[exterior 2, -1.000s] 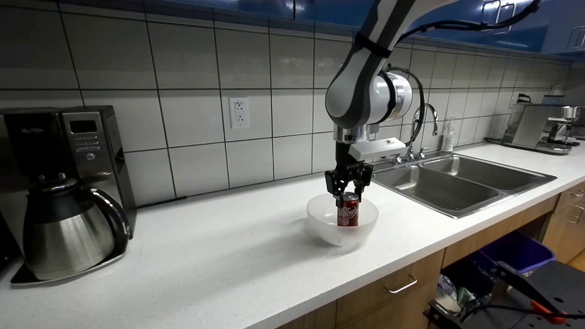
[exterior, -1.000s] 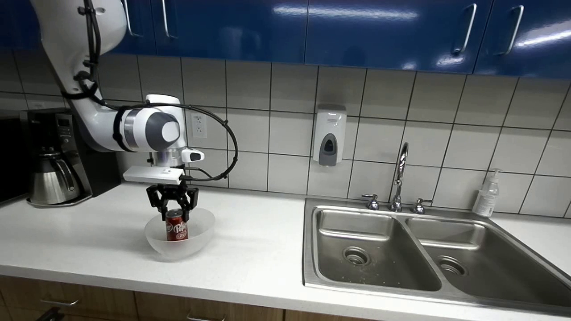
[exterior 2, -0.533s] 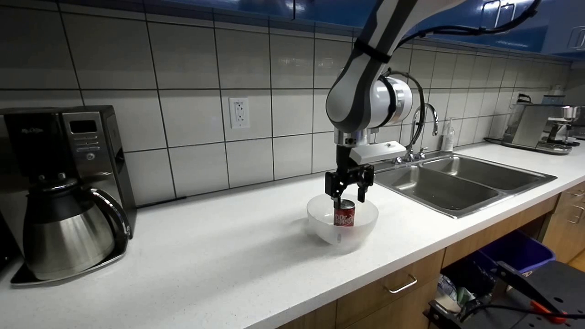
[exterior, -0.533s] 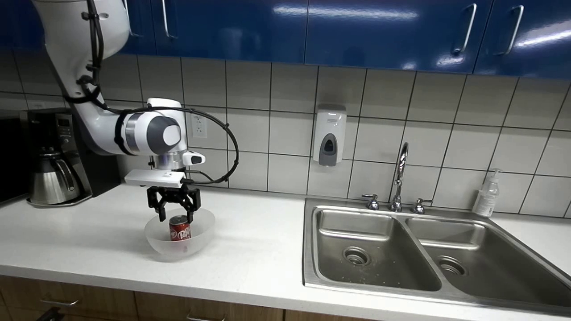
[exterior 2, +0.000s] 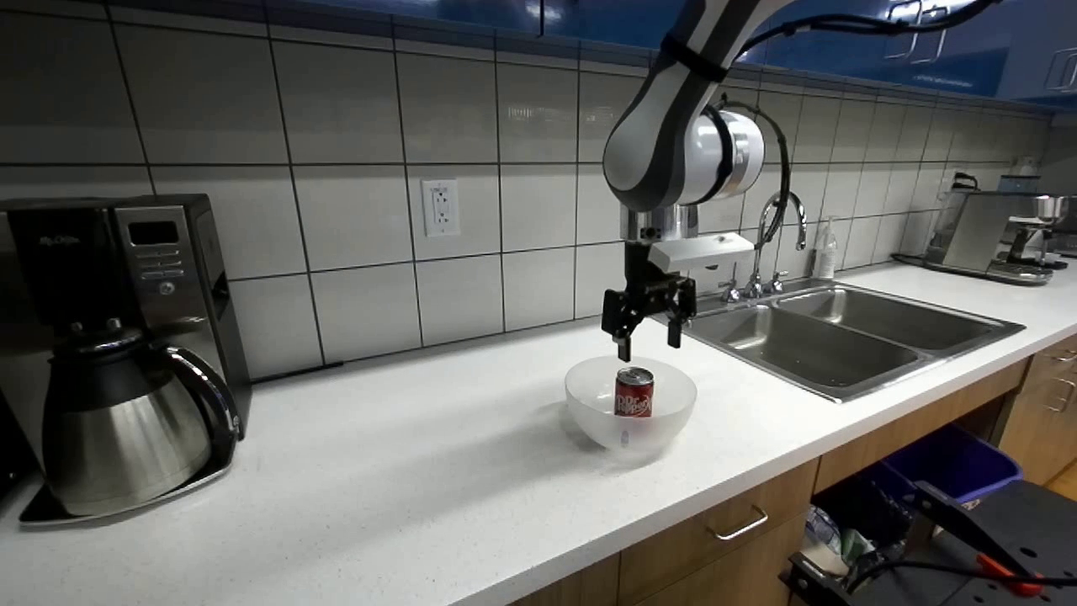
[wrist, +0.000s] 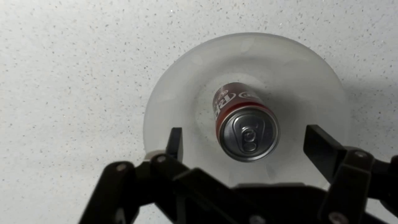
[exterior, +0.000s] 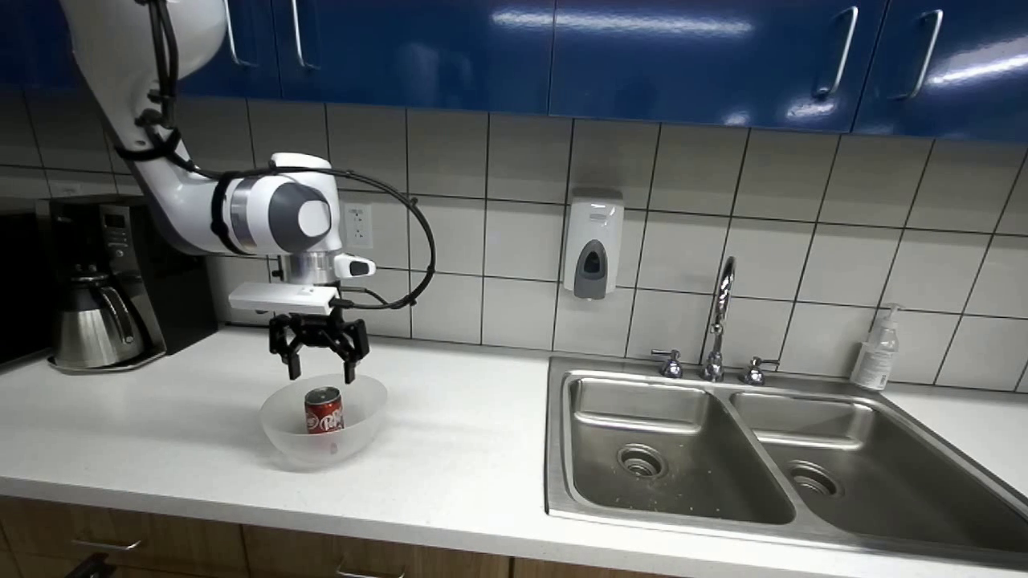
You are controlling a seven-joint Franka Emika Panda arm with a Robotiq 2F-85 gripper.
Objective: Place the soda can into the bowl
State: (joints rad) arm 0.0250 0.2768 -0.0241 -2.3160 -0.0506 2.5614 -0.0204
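The red soda can [exterior: 324, 411] stands upright inside the frosted see-through bowl [exterior: 365, 417], its lower part blurred by the bowl's wall. In an exterior view the can [exterior 2: 633, 392] rises near the rim of the bowl [exterior 2: 586, 411]. My gripper [exterior: 321, 377] hangs above the can with its jaws wide apart, touching neither can nor bowl. From the wrist view, the silvery lid of the can [wrist: 248, 133] lies below the gap between the black fingers [wrist: 325, 149], and the bowl [wrist: 174, 90] surrounds it on the speckled counter.
A double steel sink [exterior: 562, 449] with a faucet [exterior: 720, 313] lies along the counter, away from the bowl. At the opposite end stands a coffee maker [exterior 2: 160, 278] with its carafe [exterior 2: 126, 429]. Tiled wall [exterior: 446, 233] and blue cabinets [exterior: 418, 48] border the back.
One second ago the fingers were around the can, held higher in the bowl. They have since spread, the can has dropped onto the bowl's bottom, and the gripper has risen above it.
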